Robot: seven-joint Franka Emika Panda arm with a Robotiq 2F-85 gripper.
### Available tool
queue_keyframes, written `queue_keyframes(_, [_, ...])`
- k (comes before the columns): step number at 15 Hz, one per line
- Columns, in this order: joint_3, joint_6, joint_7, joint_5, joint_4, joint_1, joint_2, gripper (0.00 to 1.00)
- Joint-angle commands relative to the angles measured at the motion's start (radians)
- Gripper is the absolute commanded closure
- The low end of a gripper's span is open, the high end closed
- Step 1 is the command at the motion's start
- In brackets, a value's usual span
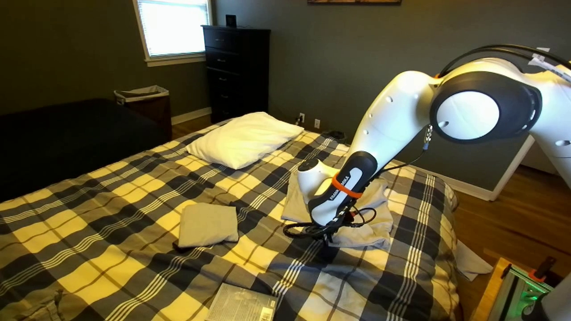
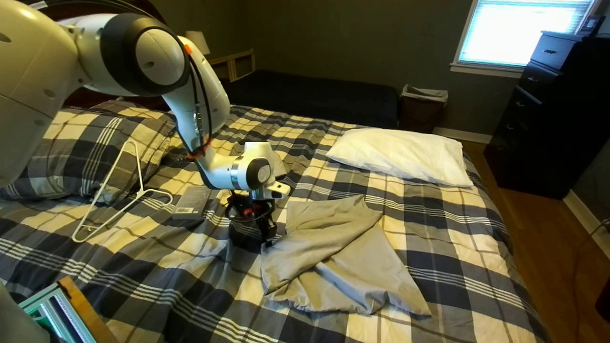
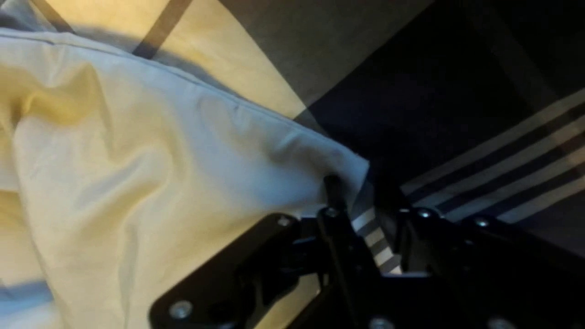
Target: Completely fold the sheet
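Wrist view: gripper (image 3: 358,194) parted to a modest gap, bedspread (image 3: 356,55) stripes showing between the tips; nothing pinched that I can see. The sheet (image 3: 151,196) spreads from seven to eleven o'clock of the tool, tapering to a corner (image 3: 354,171) just at the gap's twelve. One fingertip (image 3: 334,194) is over the cloth, the other just past its edge. My reading: I'm straddling that corner for a pinch, a corner being the easiest handle for carrying a layer across. Whether the fingertip presses on the cloth, can't tell.

In an exterior view: bulk of the sheet (image 2: 352,267) between three and four o'clock of the tool, rumpled, a diagonal fold running from its one to its eight. Folding looks part done at most. Arm (image 2: 217,90) reaches in from eleven, leaving the sheet's far side free, I judge, for a sweep toward three.

Folded cloth (image 1: 208,225) in an exterior view: nine o'clock of the tool, well apart, probably parked out of the way.
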Motion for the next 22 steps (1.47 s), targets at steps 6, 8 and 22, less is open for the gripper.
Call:
queue_keyframes(6, [0.002, -0.082, -0.102, 0.008, -0.131, -0.024, -0.172, 1.0])
queue_keyframes(8, [-0.063, -0.052, -0.082, -0.036, -0.218, -0.01, -0.265, 1.0])
queue_keyframes(22, [-0.15, -0.152, -0.056, 0.073, 0.018, -0.229, -0.149, 1.0])
